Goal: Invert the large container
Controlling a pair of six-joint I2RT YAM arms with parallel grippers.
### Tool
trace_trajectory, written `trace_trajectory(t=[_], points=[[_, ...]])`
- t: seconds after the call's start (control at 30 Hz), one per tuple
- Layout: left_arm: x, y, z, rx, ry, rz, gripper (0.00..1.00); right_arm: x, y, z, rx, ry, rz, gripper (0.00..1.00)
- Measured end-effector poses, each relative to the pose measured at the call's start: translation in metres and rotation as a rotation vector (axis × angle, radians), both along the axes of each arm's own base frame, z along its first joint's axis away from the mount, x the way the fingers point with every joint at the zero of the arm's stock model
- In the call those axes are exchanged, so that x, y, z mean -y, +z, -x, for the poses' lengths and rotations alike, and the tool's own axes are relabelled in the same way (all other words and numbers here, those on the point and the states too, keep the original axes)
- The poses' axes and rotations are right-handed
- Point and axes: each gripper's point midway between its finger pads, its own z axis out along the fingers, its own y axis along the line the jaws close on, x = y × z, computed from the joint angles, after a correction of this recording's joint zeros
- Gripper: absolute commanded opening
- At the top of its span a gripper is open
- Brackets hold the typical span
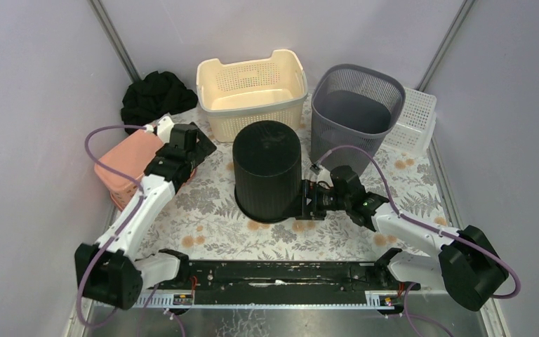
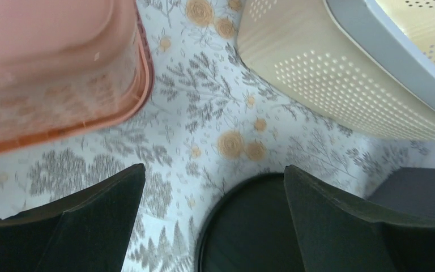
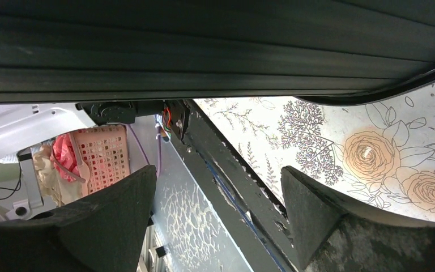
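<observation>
Pale lilac walls closed in a table spread with a floral cloth (image 1: 210, 210), and a black rail (image 1: 274, 274) ran along the near edge between the two arm bases. Largest on the cloth was the large container (image 1: 267, 170), black and ribbed. It stood at the centre with its wider end down and its closed end facing up. Behind it sat a cream basket (image 1: 251, 95) with perforated walls. To the right of that stood a grey basket (image 1: 354, 105), taller and open at the top. A pink basket (image 1: 128, 165) lay at the left edge, partly hidden by the left arm. A smaller white basket (image 1: 415, 119) was tucked against the grey one's far right side. A bundle of black cloth (image 1: 156, 97) lay in the back left corner.

The left gripper (image 2: 214, 170) hung above the cloth with its fingers spread wide and nothing between them. It was between the pink basket and the cream one, and the large container's edge showed just below it in its wrist view. The right gripper (image 3: 220, 170) lay low at the container's right side, near the bottom rim. Its fingers also stood apart and held nothing, and the ribbed black wall filled the top of its wrist view. Whether its fingertips touched that wall could not be told
</observation>
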Motion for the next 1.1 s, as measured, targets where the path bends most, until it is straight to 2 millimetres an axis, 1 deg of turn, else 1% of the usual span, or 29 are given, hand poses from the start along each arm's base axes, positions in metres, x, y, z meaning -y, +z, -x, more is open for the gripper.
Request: trace_trajectory(t=[0.07,0.1,0.17,0.23,0.37,0.4,0.5,0.6,0.7,0.8,0.9,1.0,1.1], points=[[0.003,0.010,0.016,0.008,0.028,0.018,1.00,0.000,0.001,0.000,0.006,0.004,-0.001,0.87],[0.001,0.012,0.027,0.001,0.059,0.026,1.00,0.000,0.001,0.000,0.004,0.005,0.000,0.87],[-0.011,0.013,0.047,-0.032,0.140,0.025,1.00,-0.001,0.003,0.001,0.000,0.013,-0.001,0.87],[-0.024,0.015,0.062,-0.063,0.214,0.011,1.00,-0.001,0.006,0.002,-0.003,0.023,-0.003,0.87],[-0.048,0.027,0.085,-0.065,0.374,-0.014,1.00,-0.004,0.014,0.001,0.012,0.041,-0.008,0.87],[-0.055,0.028,0.092,-0.065,0.414,-0.022,1.00,-0.004,0.016,0.001,0.016,0.046,-0.012,0.87],[-0.068,0.024,0.104,-0.084,0.503,-0.048,1.00,-0.005,0.019,0.002,0.022,0.060,-0.017,0.87],[-0.083,0.012,0.114,-0.133,0.609,-0.095,1.00,-0.004,0.017,0.005,0.014,0.069,-0.010,0.87],[-0.096,0.003,0.118,-0.170,0.694,-0.129,1.00,-0.003,0.016,0.007,0.009,0.078,-0.005,0.87],[-0.109,-0.001,0.118,-0.181,0.753,-0.137,1.00,-0.004,0.017,0.006,0.007,0.091,-0.001,0.87],[-0.127,-0.008,0.117,-0.194,0.811,-0.142,1.00,-0.007,0.021,0.003,0.018,0.101,-0.004,0.87],[-0.136,-0.016,0.109,-0.213,0.821,-0.161,1.00,-0.010,0.025,0.000,0.038,0.109,-0.006,0.87],[-0.138,-0.024,0.092,-0.222,0.785,-0.184,1.00,-0.012,0.028,-0.003,0.053,0.119,-0.002,0.87]])
